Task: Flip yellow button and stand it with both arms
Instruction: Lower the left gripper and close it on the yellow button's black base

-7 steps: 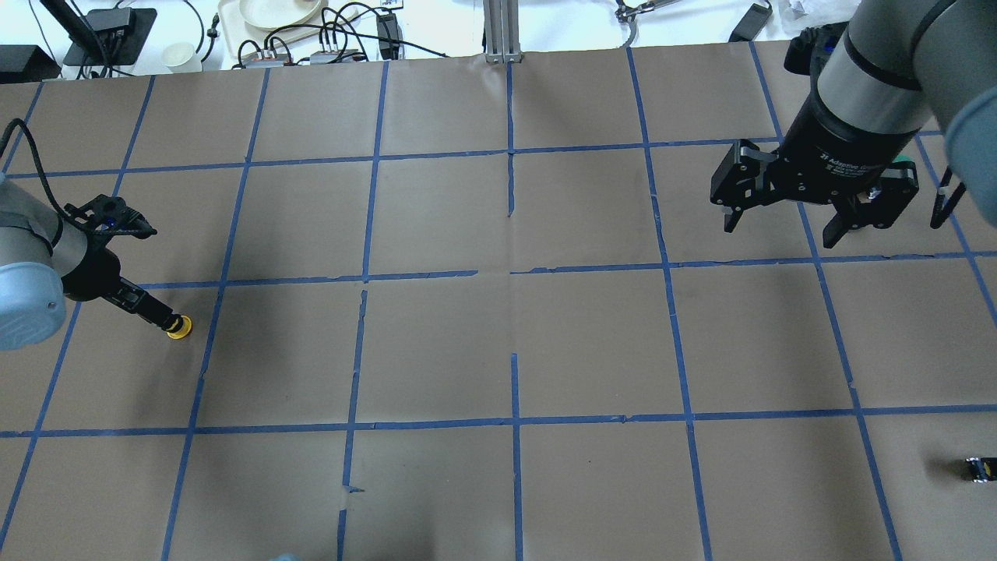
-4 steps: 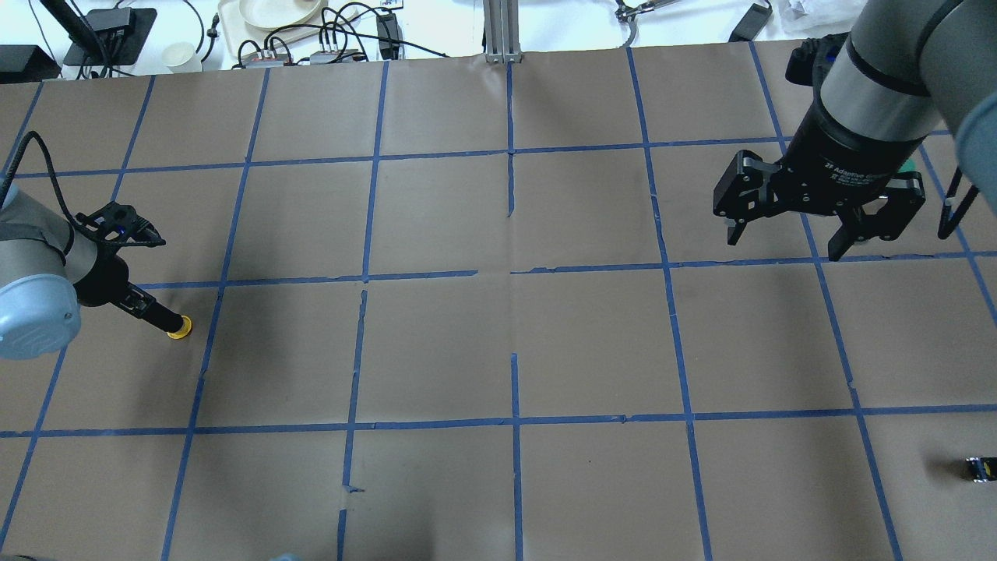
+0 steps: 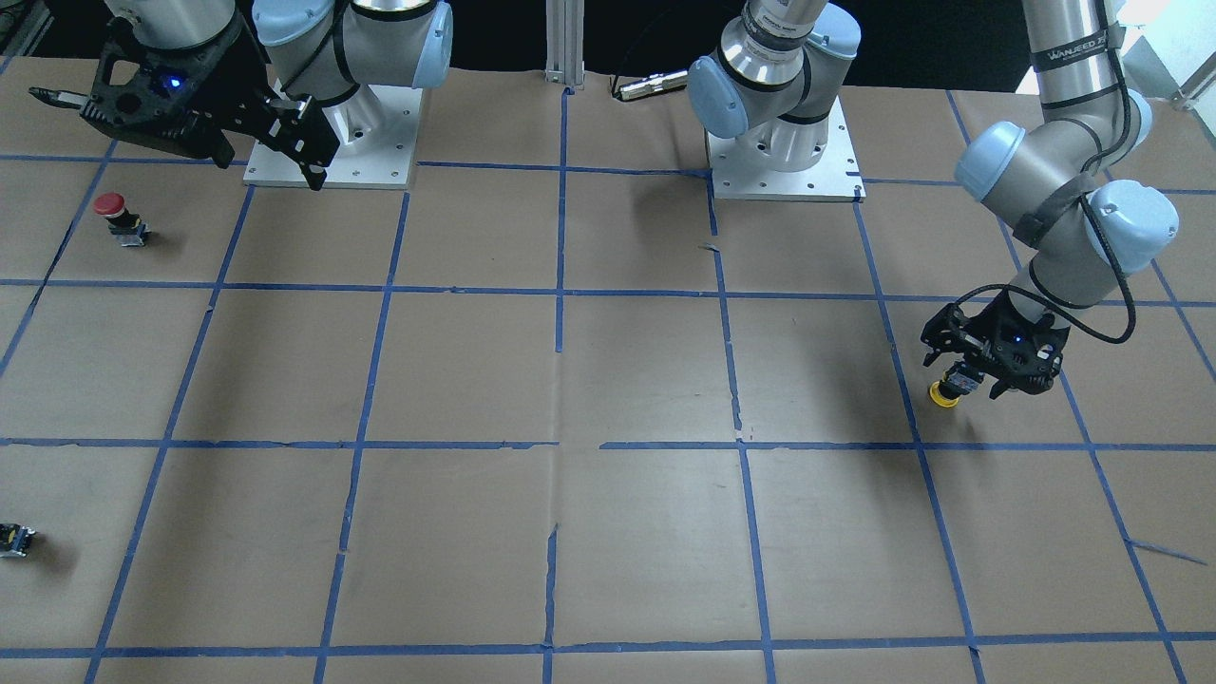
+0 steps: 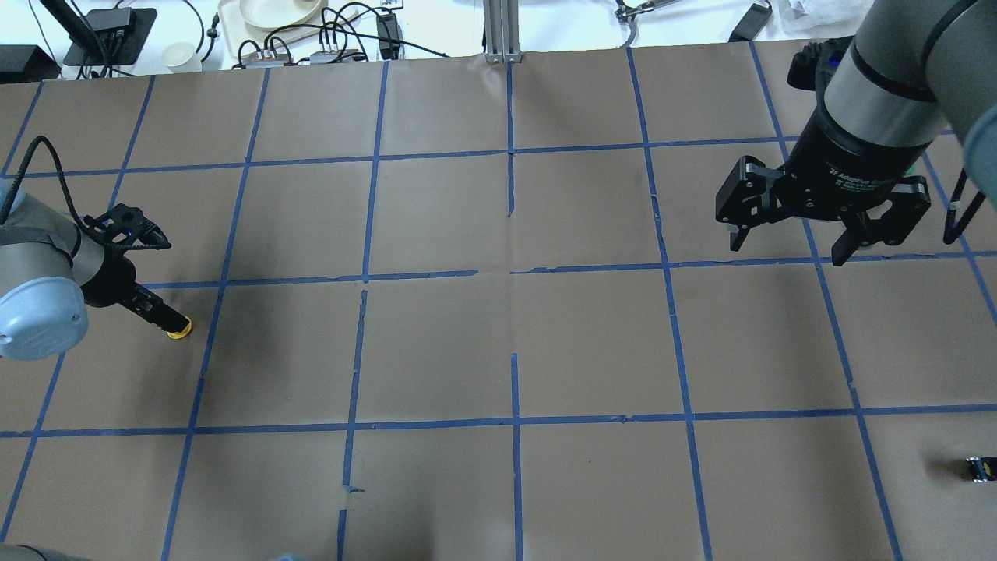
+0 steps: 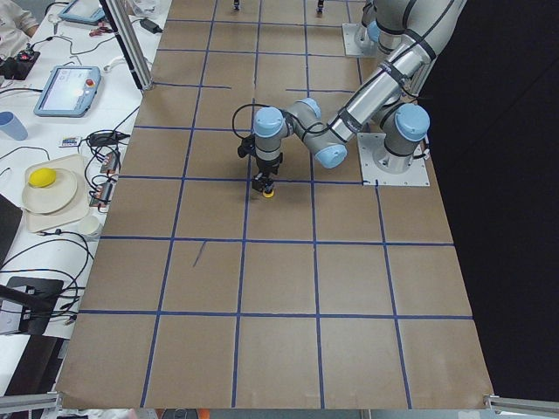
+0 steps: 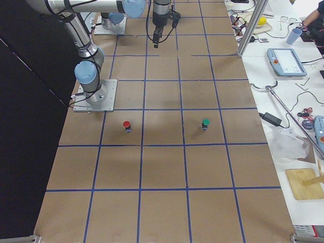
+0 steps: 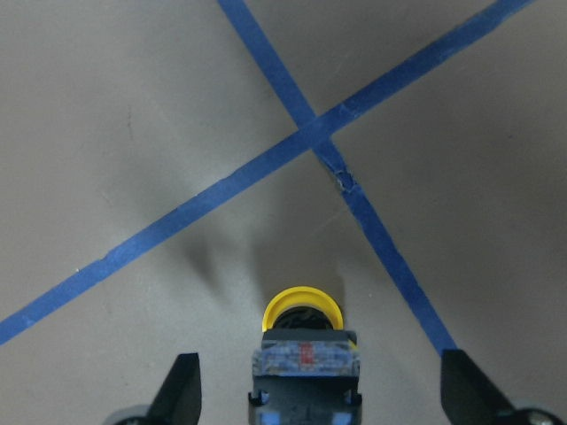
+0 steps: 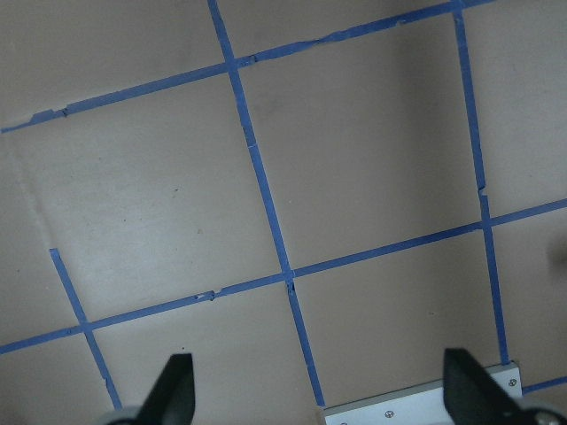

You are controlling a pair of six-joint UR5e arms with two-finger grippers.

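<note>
The yellow button [image 4: 180,332] is at the table's left side, directly under my left gripper [image 4: 171,325]. In the left wrist view its yellow cap [image 7: 301,308] points away toward the paper, and its black-and-grey body sits between the fingers [image 7: 183,390]. The fingers stand wide apart and clear of it. The front view shows the button [image 3: 943,395] below the left gripper [image 3: 961,382]. My right gripper [image 4: 788,249] hovers open and empty over the far right of the table, well away; its wrist view [image 8: 321,390] shows only taped paper and the edge of a white base plate.
A red-capped button [image 3: 112,214] stands near the right arm's base plate [image 3: 380,166]. A green-capped one [image 6: 205,123] stands further out. Brown paper with a blue tape grid covers the table.
The left arm's wrist has shifted a little to the right over the button, which stays in place. The right gripper has moved slightly toward the near side, still open.
</note>
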